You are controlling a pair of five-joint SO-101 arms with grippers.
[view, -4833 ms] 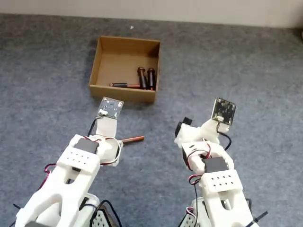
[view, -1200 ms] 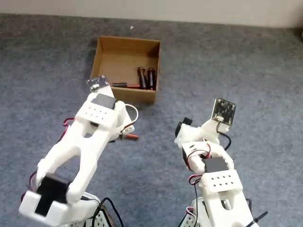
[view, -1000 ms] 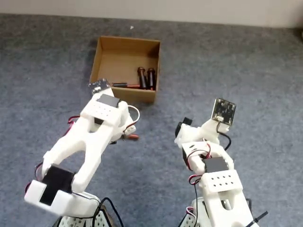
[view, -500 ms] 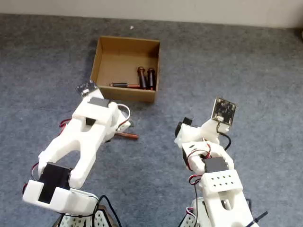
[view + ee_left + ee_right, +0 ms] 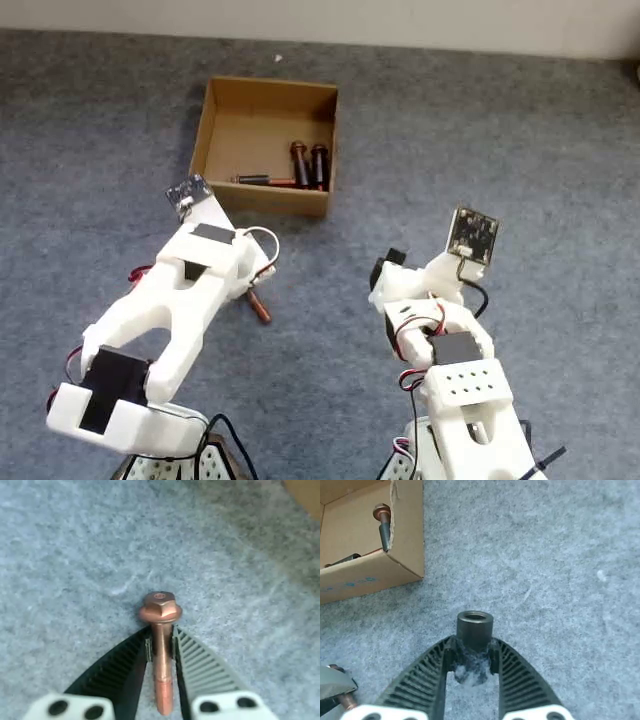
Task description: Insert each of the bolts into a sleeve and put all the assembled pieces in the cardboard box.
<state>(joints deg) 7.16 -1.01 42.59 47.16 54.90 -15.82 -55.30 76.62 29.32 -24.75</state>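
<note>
The cardboard box [image 5: 250,125] is set at the far side of the desk [image 5: 520,130], left of the middle. Inside it, assembled pieces [image 5: 308,165] are gathered toward its near right corner. Before the box, a bolt [image 5: 161,625] is held between the fingers [image 5: 195,662] of the left gripper [image 5: 161,637], its head beyond them. To the right, well apart from the box, a sleeve [image 5: 475,627] is held between the fingers of the right gripper [image 5: 474,644].

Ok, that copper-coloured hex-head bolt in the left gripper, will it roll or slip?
The copper-coloured hex-head bolt looks solid metal, so probably stiff and fairly heavy. Its smooth shank might slip in the left gripper. On the grey carpet, its wide head should curb rolling.
</note>
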